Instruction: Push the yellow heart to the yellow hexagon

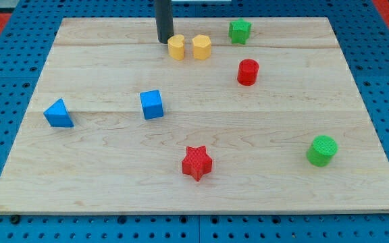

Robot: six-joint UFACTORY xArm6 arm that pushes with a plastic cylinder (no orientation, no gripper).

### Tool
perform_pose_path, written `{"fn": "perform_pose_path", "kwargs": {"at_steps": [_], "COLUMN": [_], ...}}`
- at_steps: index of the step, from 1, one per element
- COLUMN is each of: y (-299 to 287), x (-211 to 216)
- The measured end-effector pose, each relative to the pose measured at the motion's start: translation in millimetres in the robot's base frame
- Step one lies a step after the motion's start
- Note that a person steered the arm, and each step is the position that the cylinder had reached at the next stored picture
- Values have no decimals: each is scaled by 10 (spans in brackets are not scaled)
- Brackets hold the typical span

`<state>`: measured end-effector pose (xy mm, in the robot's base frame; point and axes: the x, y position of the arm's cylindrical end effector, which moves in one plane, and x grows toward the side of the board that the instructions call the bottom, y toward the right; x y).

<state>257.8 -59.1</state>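
Observation:
The yellow heart (176, 48) lies near the view's top, just left of the yellow hexagon (202, 47), with a narrow gap between them. My tip (165, 41) stands at the heart's upper left, touching or nearly touching it. The rod rises out of the view's top edge.
A green star-like block (240, 31) sits right of the hexagon. A red cylinder (248, 72) lies below it. A blue cube (152, 104) and a blue triangle (59, 114) are at the left. A red star (196, 163) and a green cylinder (322, 150) are near the bottom. The wooden board (356, 81) is edged by blue pegboard.

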Motion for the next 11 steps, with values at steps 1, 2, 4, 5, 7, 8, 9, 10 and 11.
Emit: {"fn": "perform_pose_path", "kwargs": {"at_steps": [1,2,4,5,7,8,9,10,11], "y": [-91,-730,-255,-117,-440,-263,-63,93,78], "x": [0,8,-4,95,261,235,235,235,235]}}
